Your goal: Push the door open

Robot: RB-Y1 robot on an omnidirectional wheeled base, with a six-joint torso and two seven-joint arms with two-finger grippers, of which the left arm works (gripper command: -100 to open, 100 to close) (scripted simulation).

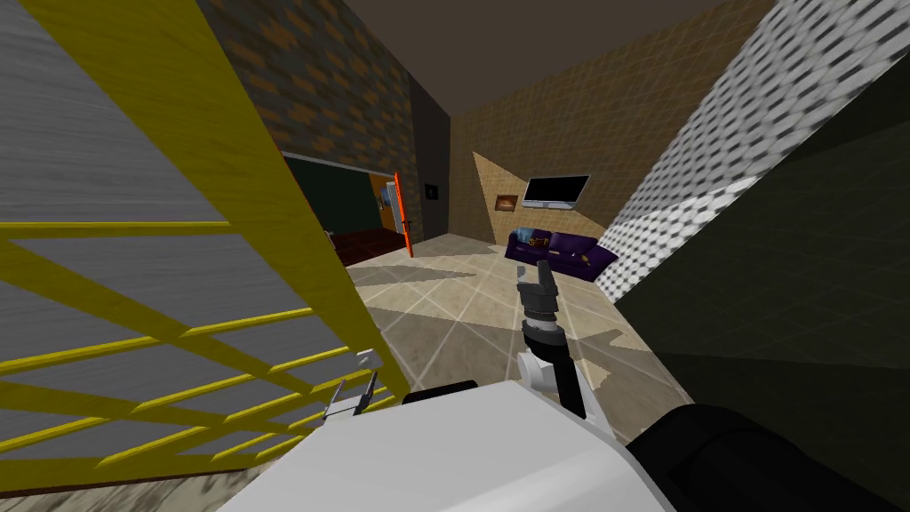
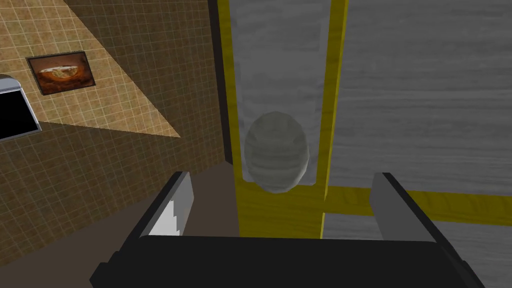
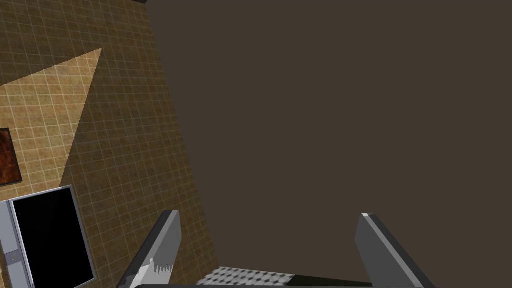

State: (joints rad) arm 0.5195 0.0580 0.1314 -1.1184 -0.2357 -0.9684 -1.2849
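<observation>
Grey door with yellow bars, head view: where is it standing?
— It is rising close along the robot's left. The left gripper is hovering just beside its yellow edge, while the right gripper is pointing up over the tiled floor.
And the left wrist view?
— Its fingers are standing wide apart, holding nothing, and facing the door's round grey knob; whether they are touching it cannot be told.
Right wrist view?
— Its fingers are spreading equally wide, gripping nothing.
</observation>
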